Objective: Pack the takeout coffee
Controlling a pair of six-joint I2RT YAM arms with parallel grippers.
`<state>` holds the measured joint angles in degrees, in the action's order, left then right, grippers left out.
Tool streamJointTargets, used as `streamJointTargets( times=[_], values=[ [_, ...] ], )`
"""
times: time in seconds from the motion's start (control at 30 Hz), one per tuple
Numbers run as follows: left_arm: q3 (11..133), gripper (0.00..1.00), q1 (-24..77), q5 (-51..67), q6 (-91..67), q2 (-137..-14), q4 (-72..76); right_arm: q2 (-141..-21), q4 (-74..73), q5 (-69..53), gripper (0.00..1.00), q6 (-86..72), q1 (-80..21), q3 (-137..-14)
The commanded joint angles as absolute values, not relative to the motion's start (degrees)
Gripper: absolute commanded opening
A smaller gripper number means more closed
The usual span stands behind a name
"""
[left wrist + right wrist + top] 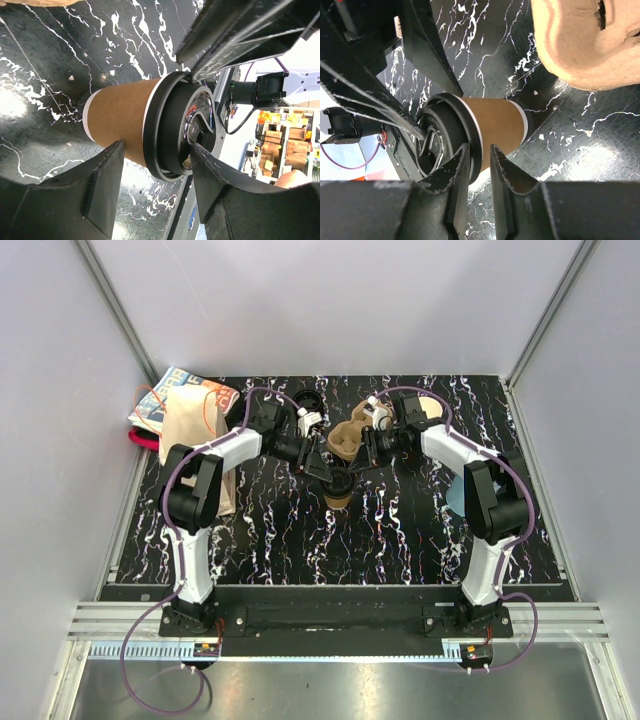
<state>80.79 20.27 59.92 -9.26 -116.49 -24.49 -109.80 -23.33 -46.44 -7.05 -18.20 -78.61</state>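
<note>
The takeout coffee [340, 496], a brown paper cup with a black lid, is at the middle of the table between both grippers. In the left wrist view the cup [120, 120] lies crosswise. My left gripper [156, 145] [328, 472] straddles the lid with jaws apart; one fingertip [196, 150] touches the lid's top, and the other stands clear of the rim. My right gripper [479, 146] [355, 465] has its jaws drawn narrow over the lid's rim on the cup [495, 125]. Whether the cup's base rests on the table is unclear.
A pulp cup carrier [350, 438] [585, 45] sits just behind the cup. A brown paper bag [190, 435] stands at the left with a colourful packet [170, 395] behind it. A black round item [310, 400] lies at the back. Something light blue [455, 498] shows by the right arm.
</note>
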Motion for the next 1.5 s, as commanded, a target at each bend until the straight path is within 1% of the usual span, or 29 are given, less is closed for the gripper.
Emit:
streamJointTargets(
  times=[0.0,0.2,0.6,0.8,0.97,1.07,1.17,1.3,1.33,1.4,1.43,1.47],
  values=[
    [81.56,0.56,21.27,54.49,-5.8,-119.18,-26.63,-110.57,-21.71,-48.6,0.28,-7.65,-18.11,-79.55],
    [82.09,0.52,21.62,52.74,-5.45,-119.44,-27.68,-109.78,-23.02,-47.11,0.26,-5.81,-18.02,-77.35],
    [83.58,0.4,23.2,44.56,-2.64,-119.36,-32.17,-108.2,-25.23,-37.27,0.23,-0.26,-19.16,-72.34],
    [83.58,0.38,24.34,41.05,-1.67,-118.83,-32.61,-107.4,-25.4,-33.14,0.23,2.9,-21.27,-70.66],
    [83.76,0.38,25.14,38.94,-0.88,-118.57,-33.4,-108.54,-25.84,-32.35,0.22,3.16,-22.59,-70.84],
    [83.76,0.38,25.14,38.94,-0.88,-118.3,-33.4,-107.24,-26.36,-31.91,0.23,3.34,-22.59,-71.89],
    [83.85,0.38,25.22,39.02,-0.88,-118.3,-33.49,-103.82,-27.15,-31.11,0.25,3.6,-22.15,-74.79],
    [84.2,0.38,25.22,39.2,-0.97,-118.39,-33.66,-99.94,-28.91,-32.78,0.33,3.08,-20.22,-78.74],
    [84.2,0.38,25.22,39.2,-1.05,-118.3,-33.66,-99.32,-29.18,-33.39,0.37,2.9,-19.87,-79.88],
    [84.29,0.38,25.14,39.29,-1.05,-118.39,-33.66,-97.56,-29.71,-35.32,0.42,2.03,-19.08,-80.51],
    [84.37,0.38,25.22,39.29,-1.14,-118.48,-33.58,-97.12,-29.71,-36.03,0.48,1.85,-18.46,-80.68],
    [84.37,0.37,25.14,39.37,-1.14,-118.56,-33.66,-96.34,-29.79,-36.73,0.5,1.58,-18.11,-80.77]
  ],
)
